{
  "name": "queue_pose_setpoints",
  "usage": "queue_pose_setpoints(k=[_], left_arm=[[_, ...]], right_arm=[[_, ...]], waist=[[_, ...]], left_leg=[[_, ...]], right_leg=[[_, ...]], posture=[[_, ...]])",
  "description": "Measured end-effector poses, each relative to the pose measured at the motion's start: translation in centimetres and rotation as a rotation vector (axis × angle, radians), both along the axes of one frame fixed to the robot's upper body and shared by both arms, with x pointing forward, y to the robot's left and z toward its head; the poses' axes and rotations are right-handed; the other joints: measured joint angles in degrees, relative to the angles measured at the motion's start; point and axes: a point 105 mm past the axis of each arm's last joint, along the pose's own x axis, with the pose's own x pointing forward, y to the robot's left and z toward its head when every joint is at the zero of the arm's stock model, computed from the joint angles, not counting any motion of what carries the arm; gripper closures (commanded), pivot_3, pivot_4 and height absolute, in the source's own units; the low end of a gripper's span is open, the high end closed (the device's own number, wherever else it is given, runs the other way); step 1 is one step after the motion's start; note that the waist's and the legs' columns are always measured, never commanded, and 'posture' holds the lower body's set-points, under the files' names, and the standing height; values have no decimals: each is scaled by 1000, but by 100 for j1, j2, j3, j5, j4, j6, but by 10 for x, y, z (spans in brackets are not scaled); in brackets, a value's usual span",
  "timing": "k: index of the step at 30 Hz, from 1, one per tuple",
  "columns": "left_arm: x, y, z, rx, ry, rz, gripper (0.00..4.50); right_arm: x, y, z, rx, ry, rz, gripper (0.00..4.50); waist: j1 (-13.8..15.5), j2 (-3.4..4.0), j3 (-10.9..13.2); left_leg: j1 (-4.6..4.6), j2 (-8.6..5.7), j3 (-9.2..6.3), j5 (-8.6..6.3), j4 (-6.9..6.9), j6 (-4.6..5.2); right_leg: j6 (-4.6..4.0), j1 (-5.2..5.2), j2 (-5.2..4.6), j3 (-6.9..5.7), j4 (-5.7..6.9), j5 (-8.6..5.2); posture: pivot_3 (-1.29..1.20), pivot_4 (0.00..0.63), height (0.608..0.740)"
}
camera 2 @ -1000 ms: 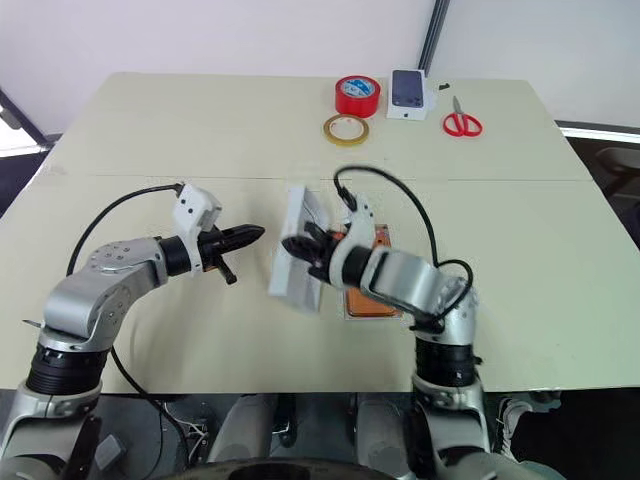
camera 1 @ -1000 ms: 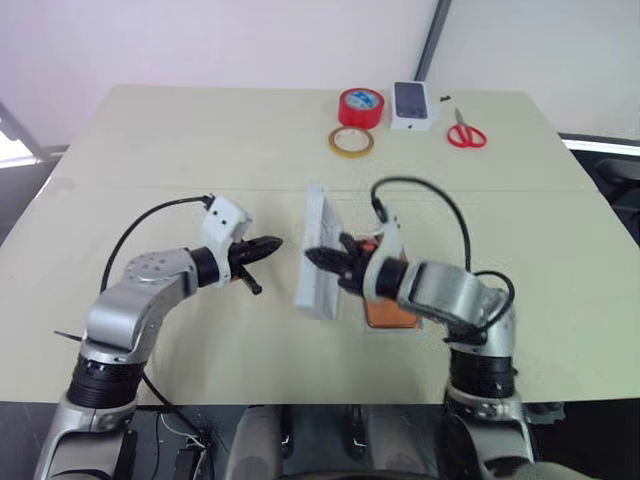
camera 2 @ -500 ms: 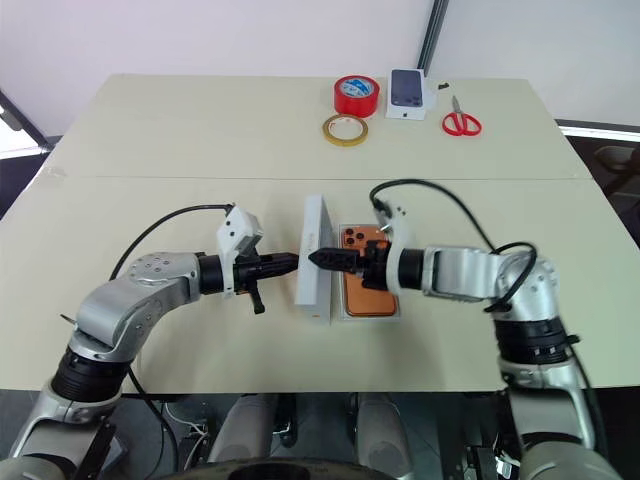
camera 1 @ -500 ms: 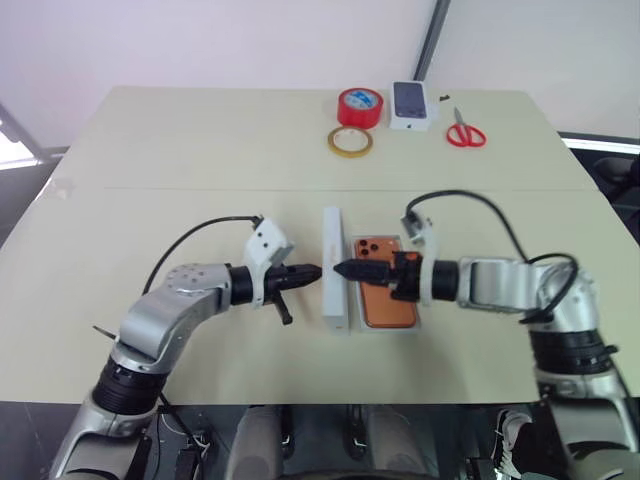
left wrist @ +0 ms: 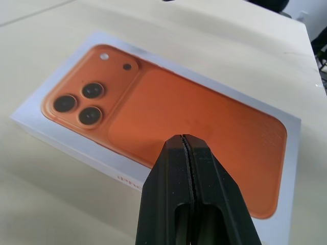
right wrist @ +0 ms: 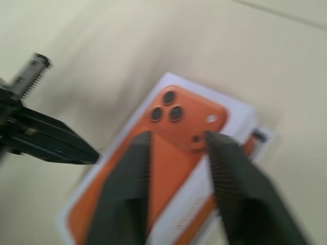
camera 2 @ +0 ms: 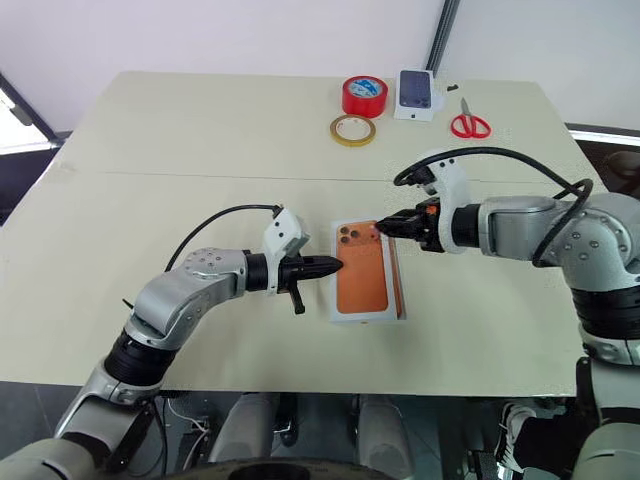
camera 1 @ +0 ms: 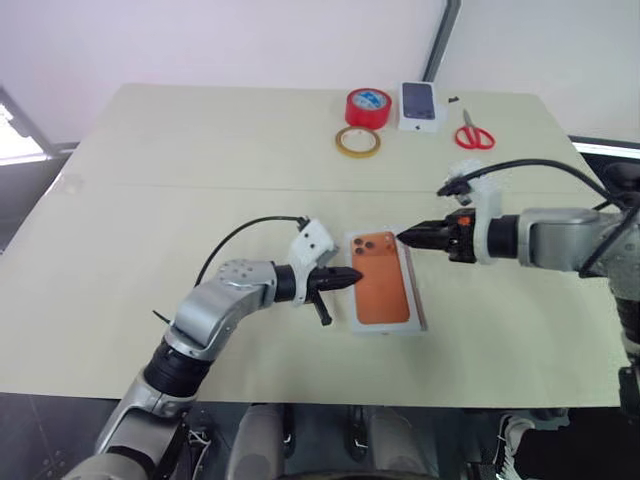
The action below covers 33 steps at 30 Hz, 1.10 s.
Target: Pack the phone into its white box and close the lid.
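Lid (camera 1: 384, 290) lies flat near the front middle of the tabletop (camera 1: 180, 170). Its top face shows an orange phone back with a cluster of dark lenses at the far left corner. It sits over the white box (right wrist: 262, 135), which is almost wholly covered; a pale corner of it pokes out from under the lid in the right wrist view. A thin orange strip, apparently the phone (camera 2: 399, 290), shows along the lid's right edge, so the lid looks shifted a little to the left. Whether it is pressed fully down, I cannot tell.

Left gripper (camera 1: 355, 279): fingers (left wrist: 173, 168) pressed tight together, gripping nothing. It points to the right, with its tip at the lid's left long edge, just below the lens corner. Contact with the lid is not clear.

Right gripper (camera 1: 404, 237): fingers (right wrist: 127, 189) a modest gap apart, nothing between them. It points to the left, with its tip close to the lid's far right corner and raised off it.

Far edge of the tabletop, well apart from the lid: red tape roll (camera 1: 367, 106), thin yellowish tape ring (camera 1: 358, 141) just in front of it, small white box printed with a dark phone (camera 1: 419, 105), red-handled scissors (camera 1: 475, 136).
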Motion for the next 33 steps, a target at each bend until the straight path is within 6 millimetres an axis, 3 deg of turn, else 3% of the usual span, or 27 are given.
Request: queue_pose_setpoints(k=[4, 7, 10, 12, 21, 25, 33], left_arm=[[7, 7, 6, -18, -14, 50, 4500], [13, 30, 11, 14, -32, 111, 4500], [13, 53, 6, 99, -36, 150, 4500], [9, 57, -4, 143, -17, 138, 4500], [-1, 32, -35, 239, 38, 32, 4500], [4, 13, -26, 175, 30, 19, 4500], [4, 0, -23, 126, 44, 14, 4500]], right_arm=[[3, -11, -8, -192, -117, 42, 4464], [0, -20, -23, -348, -171, 104, 4464], [-4, -24, -37, -435, -177, 177, 4464], [-7, -23, -39, -449, -182, 212, 4464], [-14, -17, -48, -489, -189, 300, 4464], [-18, -15, -55, -485, -173, 322, 4464], [-21, -21, -54, -500, -176, 308, 4464]], waist=[[-7, 0, 0], [-21, 0, 0], [-26, 2, 1], [-15, 2, 1], [-3, 0, 1], [-1, 0, 2], [-1, 0, 2]], left_leg=[[-1, 1, -2, 0, 0, 0], [0, 2, 0, 0, 0, -1], [3, 3, 4, 0, -1, -1], [3, 3, 4, 0, -1, -1], [1, -1, 4, -1, 2, -2], [1, -2, 3, 0, 3, -1], [2, -5, 4, 0, 6, -1]], right_leg=[[0, -3, 1, -1, 1, 0], [0, -5, 2, -1, 2, -1], [0, -6, 3, -1, 3, 0], [-1, -6, 1, -1, 3, 0], [-2, -3, -5, -2, 0, -1], [-1, -3, -4, -2, 2, -1], [0, -1, -2, -2, 5, 0]], posture=[[0, 150, 740], [0, 150, 740], [0, 150, 740], [0, 150, 740], [0, 150, 740], [0, 150, 740], [0, 150, 740]])
